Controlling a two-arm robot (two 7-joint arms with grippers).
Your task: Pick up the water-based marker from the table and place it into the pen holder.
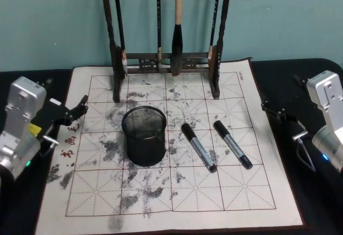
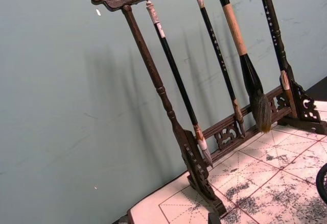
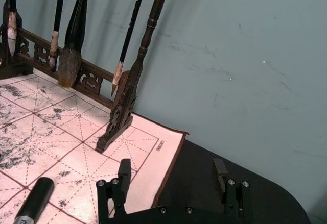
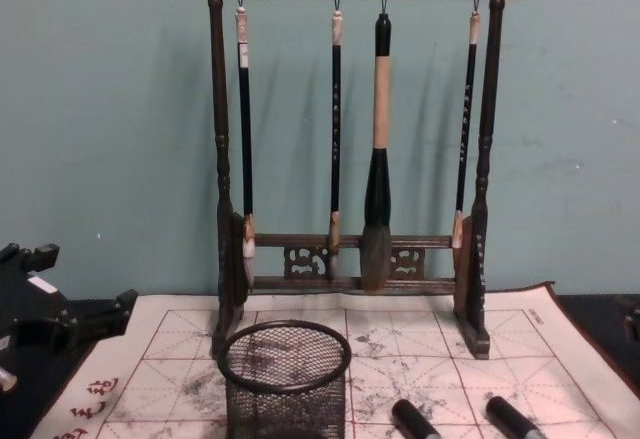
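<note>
Right gripper [image 3: 171, 172] nearer, jaws wide, empty; black-capped grey marker [image 1: 232, 144] lies diagonal to its left. Left gripper [image 1: 76, 111] idle, agape.

On the mat [image 1: 177, 197], the pen holder [image 1: 143, 136] stood right of the jaws of the left gripper [image 1: 75, 111] — the left marker [image 1: 198, 146] and right marker [image 1: 232, 144] lay between it and the jaws of the right gripper [image 3: 172, 175], with the brush rack [image 1: 166, 61] behind.

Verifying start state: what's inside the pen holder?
Nothing stands in the pen holder; the left marker and the right marker lie on the mat beside it. Its dark floor is hard to read, so something small could hide.
</note>
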